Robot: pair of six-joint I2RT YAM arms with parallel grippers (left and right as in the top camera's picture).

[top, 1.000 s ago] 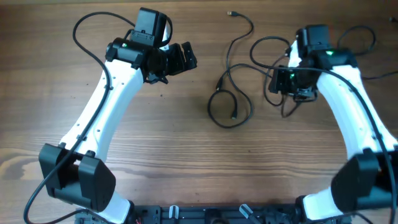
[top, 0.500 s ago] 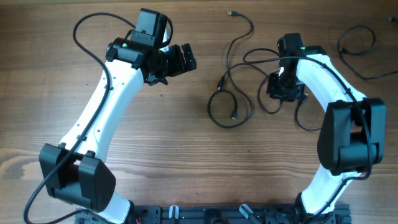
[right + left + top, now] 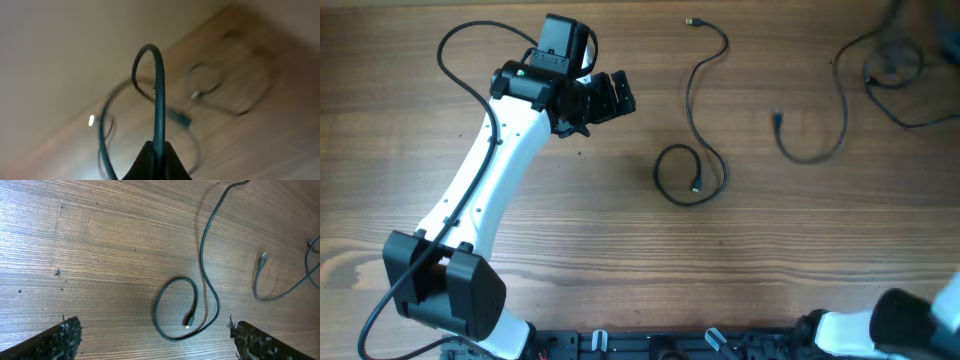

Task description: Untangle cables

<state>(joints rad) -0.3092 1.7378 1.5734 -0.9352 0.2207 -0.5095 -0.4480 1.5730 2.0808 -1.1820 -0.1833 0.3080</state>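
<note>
One black cable [image 3: 694, 95] lies on the wooden table, running from a plug at the top down to a small loop [image 3: 689, 176]. The left wrist view shows that loop [image 3: 174, 309] and its plug [image 3: 189, 321]. My left gripper [image 3: 617, 97] hangs to the left of it, open and holding nothing [image 3: 154, 326]. A second cable [image 3: 817, 135] appears blurred at the right, lifted and trailing toward the top right corner. My right gripper [image 3: 156, 148] is shut on this cable [image 3: 159, 95], which arches up from the jaws. The right gripper itself is out of the overhead view.
The left arm [image 3: 490, 180] reaches diagonally across the table's left half. Only the right arm's base [image 3: 905, 325] shows, at the bottom right. A thicker black wire [image 3: 905, 75] curls at the top right edge.
My right gripper shut on a cable and swung away to the upper right, out of the overhead view, dragging that cable apart from the middle one. The left arm has not moved.
</note>
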